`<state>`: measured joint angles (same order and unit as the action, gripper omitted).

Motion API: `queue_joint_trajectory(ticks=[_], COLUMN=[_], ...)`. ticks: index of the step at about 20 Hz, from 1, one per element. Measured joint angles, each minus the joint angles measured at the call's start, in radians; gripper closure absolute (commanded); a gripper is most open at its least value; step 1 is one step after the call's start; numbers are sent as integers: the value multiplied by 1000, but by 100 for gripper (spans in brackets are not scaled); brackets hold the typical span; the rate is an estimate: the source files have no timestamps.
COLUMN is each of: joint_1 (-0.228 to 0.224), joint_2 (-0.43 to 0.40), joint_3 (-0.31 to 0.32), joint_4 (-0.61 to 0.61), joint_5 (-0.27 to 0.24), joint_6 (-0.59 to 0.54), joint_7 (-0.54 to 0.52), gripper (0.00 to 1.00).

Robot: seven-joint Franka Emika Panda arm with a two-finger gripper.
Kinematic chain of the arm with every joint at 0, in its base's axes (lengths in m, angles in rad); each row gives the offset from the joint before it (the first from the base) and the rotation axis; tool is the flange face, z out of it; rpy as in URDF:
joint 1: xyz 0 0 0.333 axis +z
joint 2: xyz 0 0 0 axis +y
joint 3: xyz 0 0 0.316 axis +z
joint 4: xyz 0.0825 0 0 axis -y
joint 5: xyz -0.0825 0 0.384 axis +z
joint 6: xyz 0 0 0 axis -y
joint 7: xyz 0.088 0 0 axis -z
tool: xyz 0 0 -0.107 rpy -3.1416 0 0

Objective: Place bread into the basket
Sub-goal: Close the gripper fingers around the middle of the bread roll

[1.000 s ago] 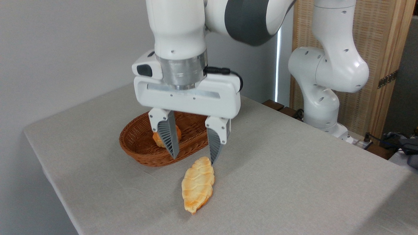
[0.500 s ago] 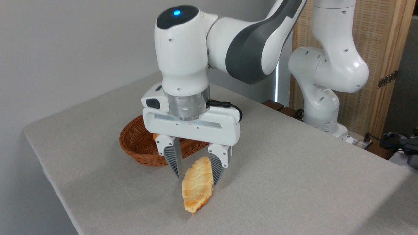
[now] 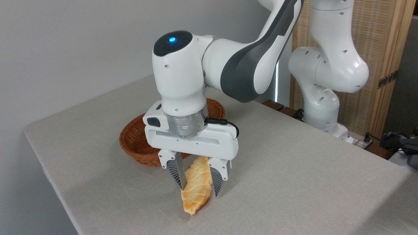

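Arm (image 3: pixel 235 65) bent low over table (image 3: pixel 294 169), wrist pointing straight down. Gripper (image 3: pixel 197 187) astride bread (image 3: pixel 197 186), fingers at both flanks; not clamped yet. Loaf lying on cloth just in front of basket (image 3: pixel 137 143).

Arm lowered, fingers (image 3: pixel 179 174) vertical — fully parted

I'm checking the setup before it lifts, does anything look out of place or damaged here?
Nothing stands out. The long pale golden loaf lies whole on the grey tablecloth, with the gripper fingers on either side of it. The oval reddish-brown wicker basket sits upright behind it, undamaged.
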<state>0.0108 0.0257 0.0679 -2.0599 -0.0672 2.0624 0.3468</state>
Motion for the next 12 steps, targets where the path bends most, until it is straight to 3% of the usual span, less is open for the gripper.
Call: queue_joint_trajectory(ticks=[10, 12], joint_1=[-10, -15], joint_2=[3, 6], joint_3=[-2, -2], joint_4=[4, 4], joint_5=[0, 0], joint_6=[2, 6], joint_7=[0, 0], gripper=[0, 6])
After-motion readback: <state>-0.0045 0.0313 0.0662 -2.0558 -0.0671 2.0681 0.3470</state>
